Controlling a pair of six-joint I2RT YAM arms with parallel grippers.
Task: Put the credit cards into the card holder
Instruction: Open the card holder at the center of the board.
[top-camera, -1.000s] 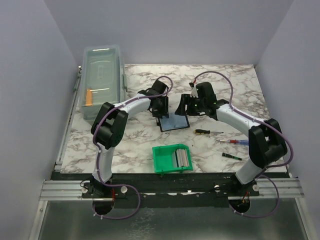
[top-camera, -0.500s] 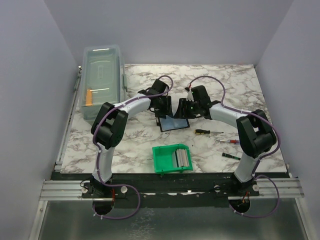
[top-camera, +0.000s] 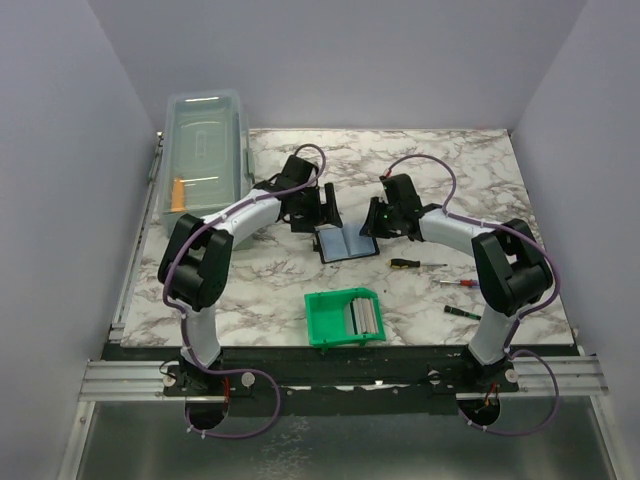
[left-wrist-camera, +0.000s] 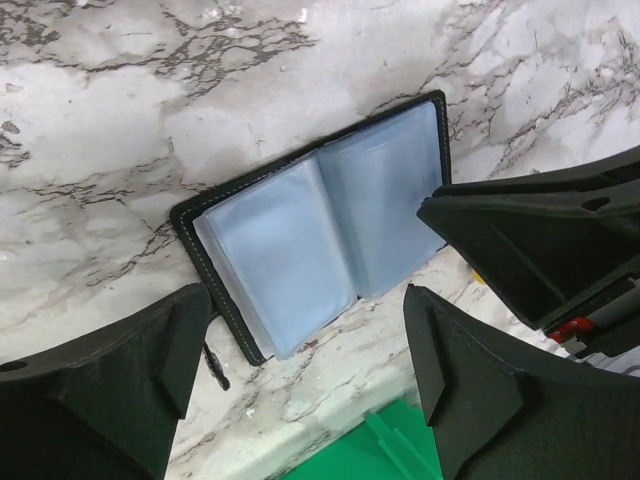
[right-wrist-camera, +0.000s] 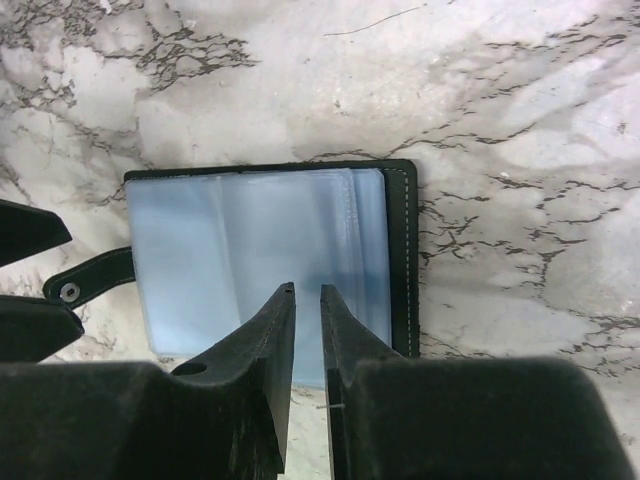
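The card holder (left-wrist-camera: 300, 230) lies open. The left claw (left-wrist-camera: 308, 335) hangs released above it. The right claw (right-wrist-camera: 307, 305) is nearly clenched over it.

left hand (left-wrist-camera: 307, 305) wide open | right hand (right-wrist-camera: 304, 295) nearly closed

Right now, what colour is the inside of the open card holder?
Pale blue-grey, within a black cover; the card holder shows clearest in the left wrist view.

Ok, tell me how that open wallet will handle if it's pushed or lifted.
The wallet probably flops: it lies open flat, and its clear sleeves look thin and bendy. On the smooth marble table it would likely slide, not tip. Lifted by one cover, it may swing shut.
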